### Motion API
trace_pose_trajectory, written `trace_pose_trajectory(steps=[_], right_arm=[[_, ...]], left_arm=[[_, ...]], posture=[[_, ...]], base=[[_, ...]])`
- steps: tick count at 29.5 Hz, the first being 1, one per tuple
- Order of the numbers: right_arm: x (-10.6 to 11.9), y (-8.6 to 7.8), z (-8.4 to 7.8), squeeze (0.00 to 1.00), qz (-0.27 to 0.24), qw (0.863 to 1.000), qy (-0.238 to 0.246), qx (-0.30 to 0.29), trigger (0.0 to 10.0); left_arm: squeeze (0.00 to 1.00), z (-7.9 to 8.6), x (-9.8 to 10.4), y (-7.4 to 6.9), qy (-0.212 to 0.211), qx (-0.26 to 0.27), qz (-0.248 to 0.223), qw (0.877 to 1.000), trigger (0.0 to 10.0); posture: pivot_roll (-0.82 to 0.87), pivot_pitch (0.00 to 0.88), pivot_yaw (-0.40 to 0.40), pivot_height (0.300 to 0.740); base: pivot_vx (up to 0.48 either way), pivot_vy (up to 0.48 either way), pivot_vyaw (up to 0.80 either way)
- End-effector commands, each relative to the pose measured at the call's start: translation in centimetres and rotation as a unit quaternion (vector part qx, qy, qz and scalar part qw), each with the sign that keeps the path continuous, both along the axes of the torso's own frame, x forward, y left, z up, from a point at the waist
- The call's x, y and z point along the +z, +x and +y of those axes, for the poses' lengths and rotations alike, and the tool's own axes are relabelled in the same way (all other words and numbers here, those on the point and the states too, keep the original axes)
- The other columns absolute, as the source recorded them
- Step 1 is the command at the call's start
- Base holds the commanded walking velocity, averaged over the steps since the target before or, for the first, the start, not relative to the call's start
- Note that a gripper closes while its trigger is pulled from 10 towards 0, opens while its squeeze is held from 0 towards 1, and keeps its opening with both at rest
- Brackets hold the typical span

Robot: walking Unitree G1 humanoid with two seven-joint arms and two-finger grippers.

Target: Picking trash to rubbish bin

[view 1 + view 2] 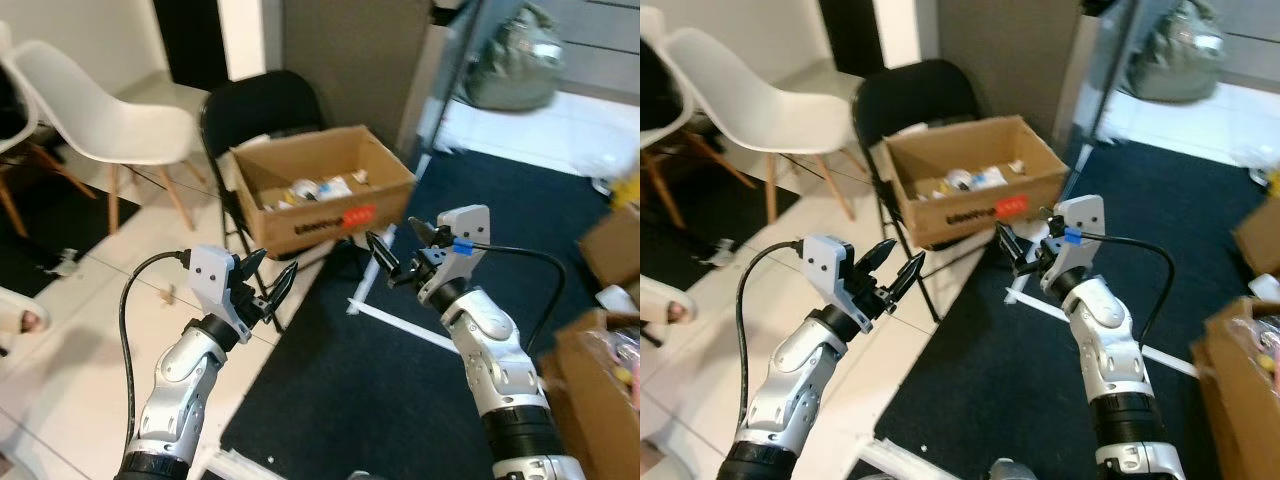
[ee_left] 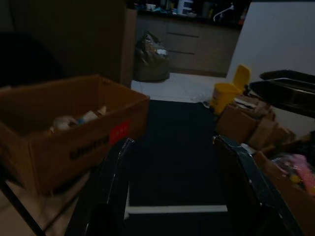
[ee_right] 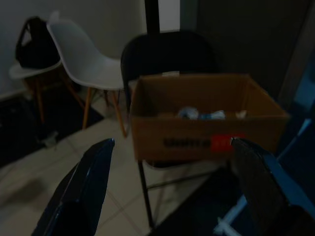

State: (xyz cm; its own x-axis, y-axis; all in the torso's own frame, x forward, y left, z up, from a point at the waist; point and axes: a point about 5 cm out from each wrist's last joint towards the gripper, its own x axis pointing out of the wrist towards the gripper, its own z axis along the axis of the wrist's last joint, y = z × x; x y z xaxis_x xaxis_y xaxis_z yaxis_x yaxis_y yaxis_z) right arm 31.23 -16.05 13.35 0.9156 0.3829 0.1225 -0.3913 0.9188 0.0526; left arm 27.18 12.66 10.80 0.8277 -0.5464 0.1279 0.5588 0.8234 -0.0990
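Both silver arms reach forward from the near edge of the left eye view, forearms angled up and slightly inward: the left gripper point(image 1: 268, 287) hangs over the pale tiled floor point(image 1: 90, 330) with its fingers spread and nothing between them, and the right gripper point(image 1: 400, 250) hangs over the dark carpet point(image 1: 400, 390) at the same height, fingers likewise spread and empty. Just beyond them a cardboard box point(image 1: 320, 205) sits on a black folding chair point(image 1: 255, 115), its long axis running left to right and its open top facing up, with pieces of trash point(image 1: 320, 188) lying inside. A white chair point(image 1: 95, 115) stands far left, well apart from the box. White strips point(image 1: 400, 325) cross the carpet between the grippers and the chair legs. Seen from the left wrist, the box sits beside the two spread fingers point(image 2: 115, 172), open carpet stretching past it toward a yellow bin point(image 2: 227, 93). Seen from the right wrist, the box lies right of centre, reaching past the right finger's tip.
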Motion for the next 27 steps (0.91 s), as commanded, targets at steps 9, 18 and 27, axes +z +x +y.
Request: trace_pose_trajectory(steps=[9,18,27], right_arm=[[-0.22,-0.03,0.38,0.00,0.007,1.000,0.008,0.007,10.0],[-0.23,-0.05,0.41,0.00,0.008,1.000,0.008,0.007,10.0],[-0.21,0.01,0.39,0.00,0.009,1.000,0.009,0.007,10.0]], left_arm=[[0.00,0.13,-0.34,-0.14,0.007,0.000,0.005,1.000,10.0],[0.00,0.14,-0.35,-0.14,0.007,-0.001,0.005,1.000,10.0],[0.00,0.10,-0.32,-0.12,0.006,-0.002,0.004,1.000,10.0]], posture=[[0.01,0.000,-0.034,0.740],[0.01,0.000,-0.035,0.740],[0.01,0.000,-0.038,0.740]], base=[[-0.371,0.000,0.00],[-0.370,0.000,0.00],[-0.369,0.000,0.00]])
